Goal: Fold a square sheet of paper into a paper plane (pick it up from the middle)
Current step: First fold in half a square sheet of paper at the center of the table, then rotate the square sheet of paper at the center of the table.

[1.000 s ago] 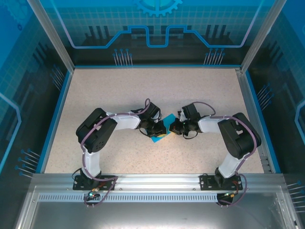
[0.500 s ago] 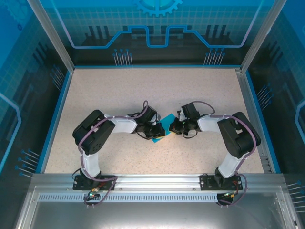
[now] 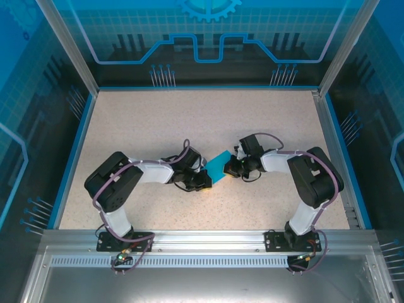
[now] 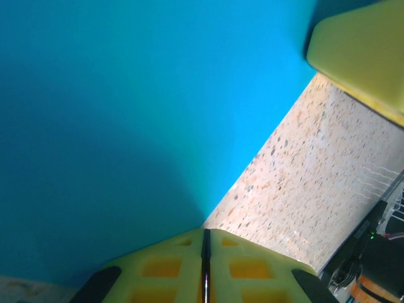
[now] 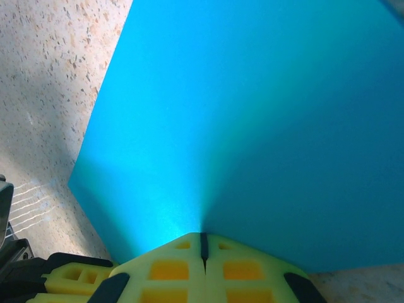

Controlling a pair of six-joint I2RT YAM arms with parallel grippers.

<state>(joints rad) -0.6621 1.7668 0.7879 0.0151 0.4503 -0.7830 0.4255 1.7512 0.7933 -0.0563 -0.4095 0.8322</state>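
Note:
The teal-blue sheet of paper (image 3: 218,166) lies on the table's middle, under both grippers. My left gripper (image 3: 203,180) is nearly shut on its near-left edge, and my right gripper (image 3: 231,166) is shut on its right edge. In the left wrist view the paper (image 4: 139,126) spreads up from my nearly shut left gripper (image 4: 205,231), and one yellow finger of the right gripper (image 4: 363,57) shows at the top right. In the right wrist view the paper (image 5: 252,113) spreads up from my shut right gripper (image 5: 203,236), bent slightly along a line from the tips.
The speckled beige table (image 3: 208,120) is ringed by a blue rim (image 3: 72,158) and glass walls. Both arms lie low, with elbows out to the sides. The left gripper's yellow finger (image 5: 66,278) shows at the lower left of the right wrist view.
My left arm has swung lower and to the left, sliding along the paper. The sheet has not moved, but more of it shows between the grippers. The right arm has barely moved.

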